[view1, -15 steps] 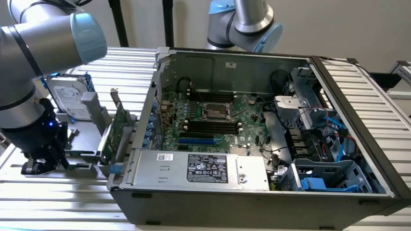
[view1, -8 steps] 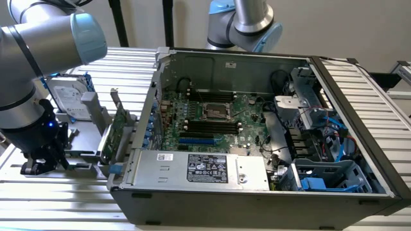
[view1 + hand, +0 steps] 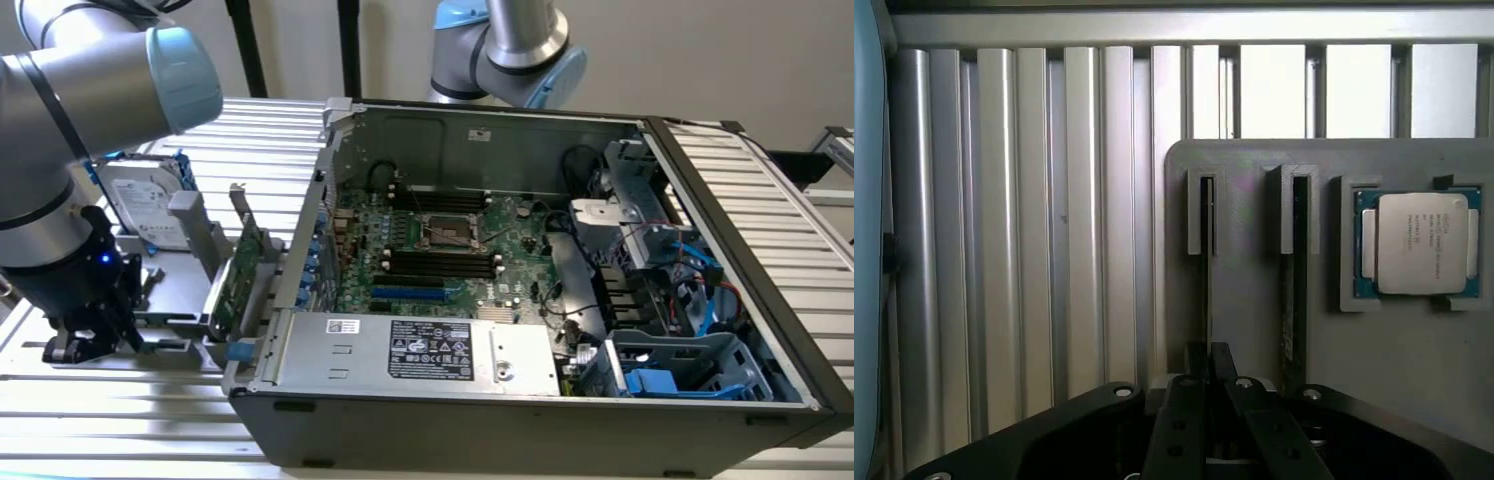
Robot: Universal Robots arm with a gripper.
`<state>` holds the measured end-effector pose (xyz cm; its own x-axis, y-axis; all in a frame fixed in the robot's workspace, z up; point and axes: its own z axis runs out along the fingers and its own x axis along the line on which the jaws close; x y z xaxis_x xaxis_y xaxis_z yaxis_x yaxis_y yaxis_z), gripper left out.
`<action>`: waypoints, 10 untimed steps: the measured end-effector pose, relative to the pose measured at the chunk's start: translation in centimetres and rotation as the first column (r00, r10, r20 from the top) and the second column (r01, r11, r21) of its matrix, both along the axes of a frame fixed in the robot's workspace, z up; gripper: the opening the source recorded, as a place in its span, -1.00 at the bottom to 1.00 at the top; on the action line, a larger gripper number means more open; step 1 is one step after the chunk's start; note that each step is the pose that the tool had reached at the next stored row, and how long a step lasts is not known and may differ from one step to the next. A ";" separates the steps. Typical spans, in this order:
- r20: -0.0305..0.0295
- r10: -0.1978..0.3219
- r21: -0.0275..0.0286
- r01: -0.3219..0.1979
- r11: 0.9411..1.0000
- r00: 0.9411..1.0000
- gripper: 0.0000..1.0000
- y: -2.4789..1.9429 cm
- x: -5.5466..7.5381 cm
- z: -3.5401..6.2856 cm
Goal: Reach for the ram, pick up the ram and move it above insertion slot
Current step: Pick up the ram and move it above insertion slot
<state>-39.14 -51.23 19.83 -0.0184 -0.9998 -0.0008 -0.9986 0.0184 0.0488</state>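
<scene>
The ram (image 3: 1206,260) shows edge-on as a thin dark stick standing in a slot of a grey holder (image 3: 1246,300). My gripper (image 3: 1216,385) sits over its near end, with its black fingers drawn together. In the exterior view the gripper (image 3: 83,340) hangs low over that holder at the exterior view's left, outside the computer case. The insertion slot (image 3: 430,262) is one of several long black sockets on the motherboard inside the open case, well to the exterior view's right of the gripper.
A second thin stick (image 3: 1291,290) stands in the neighbouring holder slot, with a silver processor chip (image 3: 1419,243) beyond it. A hard drive (image 3: 140,205) and a green card (image 3: 240,280) stand between gripper and case wall (image 3: 300,260). A second arm (image 3: 514,50) rises behind the case.
</scene>
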 end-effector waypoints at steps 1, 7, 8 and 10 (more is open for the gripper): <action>0.000 0.000 0.001 0.000 1.000 1.000 -0.73 0.00 0.0 0.05; 0.000 0.000 0.005 0.000 1.000 1.000 -0.73 0.00 0.1 0.47; 0.000 0.000 0.006 0.000 1.000 1.000 -0.73 0.00 0.1 0.57; 0.000 0.000 0.007 0.000 1.000 1.000 -0.73 0.00 0.1 0.77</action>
<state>-39.02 -51.23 20.60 -0.0184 -0.9998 -0.0081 -0.9986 0.0180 0.0493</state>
